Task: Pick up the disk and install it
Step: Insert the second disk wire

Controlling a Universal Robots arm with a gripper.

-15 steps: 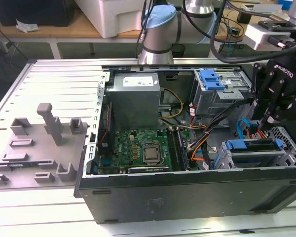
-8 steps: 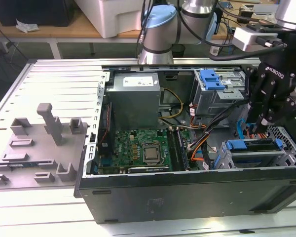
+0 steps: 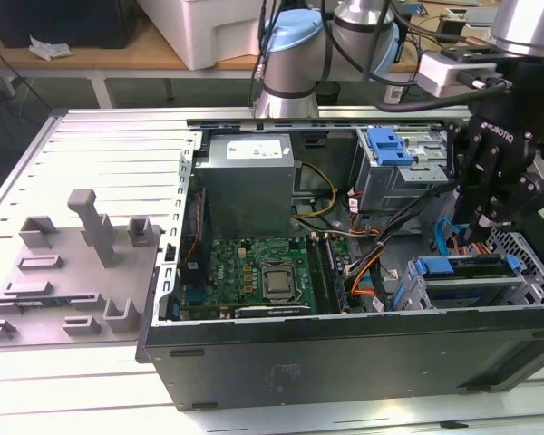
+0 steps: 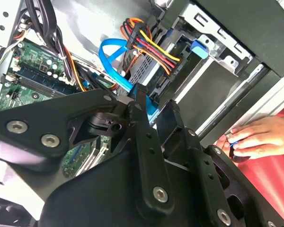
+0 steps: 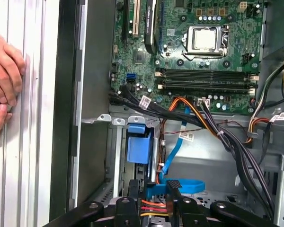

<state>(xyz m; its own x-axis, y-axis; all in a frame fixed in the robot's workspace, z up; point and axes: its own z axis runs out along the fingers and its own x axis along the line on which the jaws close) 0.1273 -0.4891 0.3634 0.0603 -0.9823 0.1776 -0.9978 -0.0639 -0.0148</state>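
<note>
Your tool (image 3: 482,220) hangs inside the open computer case (image 3: 344,362), fingers (image 5: 174,201) close together, straddling blue plastic; you cannot tell if they grip. Below it, the disk (image 3: 467,275) sits in its cage, away from a person's hand (image 4: 258,137).

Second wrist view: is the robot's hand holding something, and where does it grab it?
Cannot tell: the hand's fingers straddle blue plastic.

Ribbed grey metal worktable (image 3: 91,136), wooden bench (image 3: 100,56) behind, even indoor light.
</note>
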